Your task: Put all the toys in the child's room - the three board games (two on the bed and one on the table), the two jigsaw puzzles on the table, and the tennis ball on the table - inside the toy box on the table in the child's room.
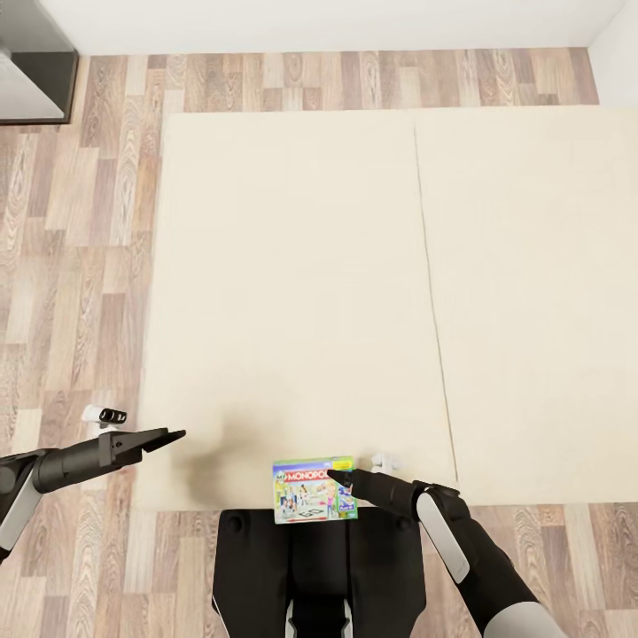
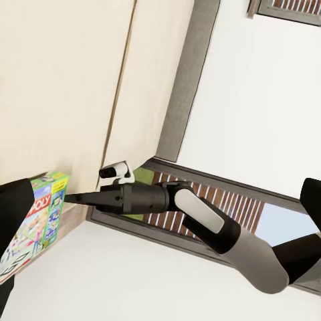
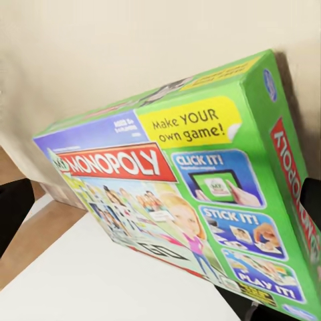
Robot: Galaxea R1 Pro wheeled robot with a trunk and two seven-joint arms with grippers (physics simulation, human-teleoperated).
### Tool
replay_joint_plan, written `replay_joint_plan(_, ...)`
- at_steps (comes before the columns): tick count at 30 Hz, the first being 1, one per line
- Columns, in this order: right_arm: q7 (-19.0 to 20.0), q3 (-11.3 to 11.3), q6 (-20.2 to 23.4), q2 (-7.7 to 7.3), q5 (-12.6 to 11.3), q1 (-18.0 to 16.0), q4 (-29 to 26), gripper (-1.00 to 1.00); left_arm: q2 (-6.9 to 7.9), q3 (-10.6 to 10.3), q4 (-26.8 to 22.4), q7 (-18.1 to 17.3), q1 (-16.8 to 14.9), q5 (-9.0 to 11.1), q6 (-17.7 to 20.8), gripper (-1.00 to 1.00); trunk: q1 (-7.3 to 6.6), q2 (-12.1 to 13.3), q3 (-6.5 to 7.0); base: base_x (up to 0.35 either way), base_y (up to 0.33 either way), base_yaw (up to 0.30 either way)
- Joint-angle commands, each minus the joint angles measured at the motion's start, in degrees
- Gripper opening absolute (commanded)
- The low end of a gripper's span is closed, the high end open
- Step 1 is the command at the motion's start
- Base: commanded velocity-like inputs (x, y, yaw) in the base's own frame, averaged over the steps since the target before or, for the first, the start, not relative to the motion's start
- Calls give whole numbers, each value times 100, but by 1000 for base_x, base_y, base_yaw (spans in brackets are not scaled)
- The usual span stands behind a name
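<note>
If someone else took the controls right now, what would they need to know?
Right pincer: tip at the Monopoly box's right edge; whether it grips yet can't be told.
Left pincer: looks open, holds nothing, hangs over the bed's near left corner.
Monopoly lies flat at the bed's near edge, in front of the robot. The other toys and the toy box are out of sight here.
Done: nothing that can be confirmed.
Left: get hold of Monopoly, carry it to the toy box, then gather the other toys.
</note>
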Motion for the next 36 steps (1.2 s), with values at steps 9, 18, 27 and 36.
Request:
replay_joint_plan(9,-3,-7,60,1,-20,-1,5,100,2,-2,0,-20,-1,1,61,100,3,-9,-5,0,36,0)
replay_joint_plan(18,-19,-14,351,-59,-14,-57,36,100,2,-2,0,-25,-1,1,61,100,3,-9,-5,0,1,0)
replay_joint_plan(27,-12,-53,538,-92,-13,-144,56,100,2,-2,0,-25,-1,1,61,100,3,-9,-5,0,0,0)
replay_joint_plan(36,-30,-96,731,-98,-13,-163,64,100,2,-2,0,-21,-1,1,61,100,3,-9,-5,0,0,0)
